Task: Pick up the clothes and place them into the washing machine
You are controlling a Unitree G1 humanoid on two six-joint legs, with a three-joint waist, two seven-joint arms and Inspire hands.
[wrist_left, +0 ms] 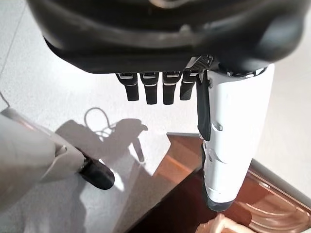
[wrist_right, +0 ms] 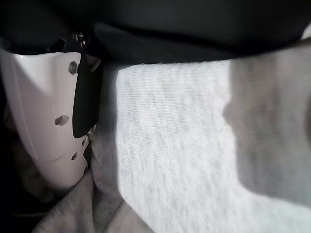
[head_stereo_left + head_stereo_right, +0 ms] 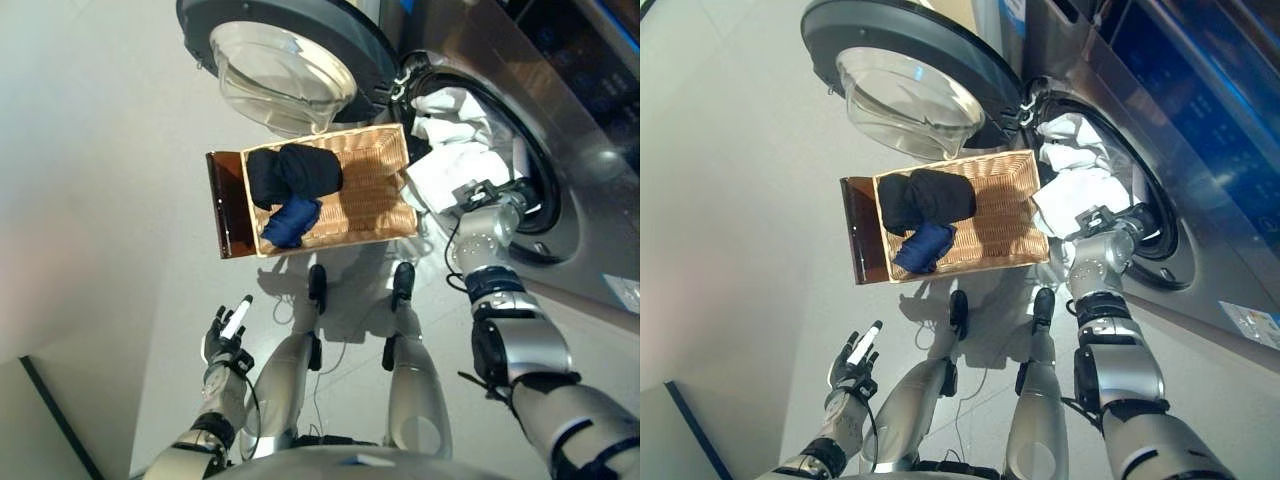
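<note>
At about seven o'clock in the left eye view the left hand (image 3: 228,335) is seen hanging over the bare floor (image 3: 100,200), well apart from the work; in its own wrist view its fingers (image 1: 151,90) are straight and relaxed and nothing is held. Toward the centre, a wicker basket (image 3: 375,195) is set on a brown stand just below the open washer door (image 3: 285,70), which stands at twelve o'clock. Two garments are left in the basket's nine o'clock half: a black garment (image 3: 292,172) and, touching it on its six o'clock side, a blue garment (image 3: 292,220); the rest of the basket is bare. At about two o'clock the drum opening of the washing machine (image 3: 560,130) is filled at its mouth by white clothes (image 3: 450,150), part of which is draped over the lip toward the basket. The right hand (image 3: 478,193) is pressed against that white cloth at three o'clock; in the right wrist view only its white-covered thumb and grey-white fabric are shown, so it cannot be told whether the fingers are clamped or apart. The task is judged partly done: the white load is at the drum but not fully pushed in, and the black and blue pieces are yet to be lifted.
</note>
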